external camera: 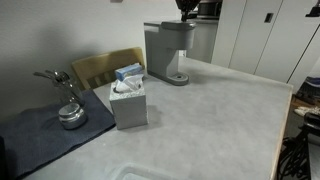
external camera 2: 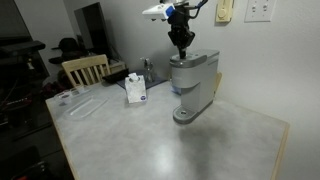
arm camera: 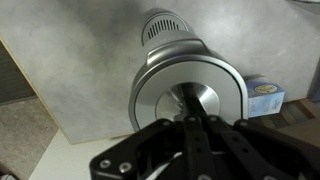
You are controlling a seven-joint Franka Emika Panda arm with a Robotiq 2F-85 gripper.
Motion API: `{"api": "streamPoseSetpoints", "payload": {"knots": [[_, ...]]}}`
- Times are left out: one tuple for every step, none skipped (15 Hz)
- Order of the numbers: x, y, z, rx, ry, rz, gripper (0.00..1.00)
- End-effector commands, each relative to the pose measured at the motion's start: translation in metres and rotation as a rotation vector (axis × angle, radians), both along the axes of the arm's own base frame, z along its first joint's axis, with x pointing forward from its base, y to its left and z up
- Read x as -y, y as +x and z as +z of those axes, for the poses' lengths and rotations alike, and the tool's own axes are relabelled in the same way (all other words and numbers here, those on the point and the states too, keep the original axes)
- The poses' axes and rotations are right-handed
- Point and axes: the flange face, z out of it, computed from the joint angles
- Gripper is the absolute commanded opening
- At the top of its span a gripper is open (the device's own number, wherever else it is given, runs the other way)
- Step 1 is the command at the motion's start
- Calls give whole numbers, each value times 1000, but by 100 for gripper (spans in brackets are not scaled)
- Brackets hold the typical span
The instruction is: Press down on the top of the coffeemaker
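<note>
2 fingers (arm camera: 187, 140) clenched together with nothing between them, pointing straight down at the silver top of 1 coffeemaker (external camera 2: 193, 85). Tips are at the top; contact unclear. The coffeemaker stands upright on the desk (external camera: 210, 120), near 1 edge. 1 tissue box (external camera: 129, 100) is well apart from it. 1 shiny metal pot (external camera: 70, 113) sits on 1 dark cloth (external camera: 35, 140). 1 wooden chair (external camera: 105, 66) stands behind.

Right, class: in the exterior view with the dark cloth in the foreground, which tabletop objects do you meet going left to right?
shiny metal pot → tissue box → coffeemaker
</note>
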Motion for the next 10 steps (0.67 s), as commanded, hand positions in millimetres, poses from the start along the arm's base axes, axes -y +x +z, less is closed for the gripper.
{"api": "streamPoseSetpoints", "payload": {"knots": [[-1,-4,-20,-27,1,14,0],[-2,-1,-13,-8,-8,23,0],[-3,2,-6,10,-16,32,0],[-4,5,2,29,-27,45,0],[-5,8,8,43,-34,56,0],[-7,10,17,59,-36,66,0],[-9,12,24,75,-38,76,0],[-11,14,34,91,-41,88,0],[-12,16,44,109,-46,99,0],[-13,18,55,128,-53,109,0]]}}
